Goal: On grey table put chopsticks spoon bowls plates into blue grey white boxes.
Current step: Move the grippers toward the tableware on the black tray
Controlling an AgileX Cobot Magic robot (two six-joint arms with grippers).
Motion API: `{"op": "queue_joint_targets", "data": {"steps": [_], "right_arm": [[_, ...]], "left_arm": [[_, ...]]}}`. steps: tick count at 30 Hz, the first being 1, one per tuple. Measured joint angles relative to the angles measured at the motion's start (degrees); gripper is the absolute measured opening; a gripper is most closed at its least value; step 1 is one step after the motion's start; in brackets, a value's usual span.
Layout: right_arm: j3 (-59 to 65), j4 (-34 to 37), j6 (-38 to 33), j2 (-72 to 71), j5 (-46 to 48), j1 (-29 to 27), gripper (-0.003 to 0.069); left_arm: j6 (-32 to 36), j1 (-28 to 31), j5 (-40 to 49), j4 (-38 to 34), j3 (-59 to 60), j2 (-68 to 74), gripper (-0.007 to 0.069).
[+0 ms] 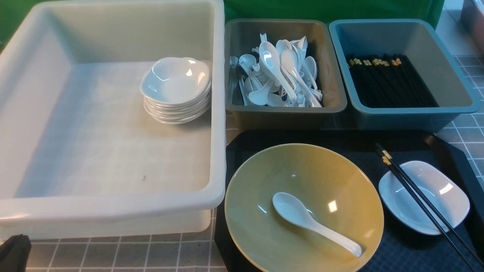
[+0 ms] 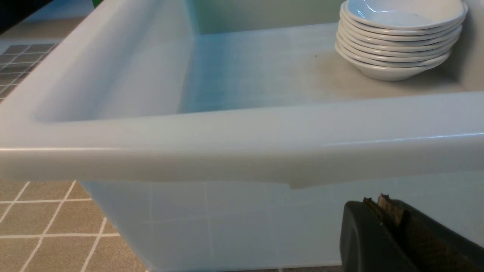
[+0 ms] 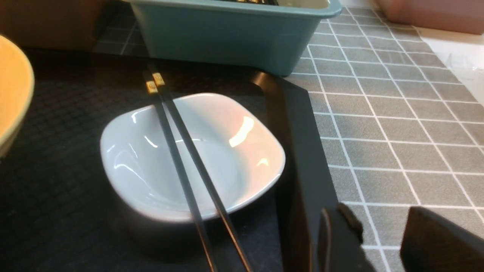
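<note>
Could roll the chopsticks (image 3: 175, 158) off the plate (image 3: 234, 151), just ahead of the parted right fingers (image 3: 340, 241), if clipped unevenly. Holds left fingers (image 2: 363, 234) closed, empty, beside the white tub (image 2: 227, 151).

Black tray (image 1: 450, 155): occupies the lower centre to lower right of the front view. It has a glossy raised rim with angled corners. In the right wrist view the rim (image 3: 298, 151) shows as a shiny sloped band.

Mat (image 1: 408, 249): dark, with a fine diamond texture, lying inside the tray and covering its floor (image 3: 56, 189).

Green backdrop (image 1: 332, 9): runs along the upper centre and shows again at the extreme upper left.

Reddish-brown object (image 1: 474, 19): upper right corner, cut off by the frame edge. What it is cannot be determined.
</note>
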Motion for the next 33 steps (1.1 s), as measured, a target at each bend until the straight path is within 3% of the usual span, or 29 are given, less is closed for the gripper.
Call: {"op": "queue_joint_targets", "data": {"steps": [33], "right_arm": [[0.0,-0.1,0.3,0.0,0.0,0.0,0.0237]], "left_arm": [[0.0,0.0,-0.4,-2.1,0.0,0.0,-0.0011]]}}
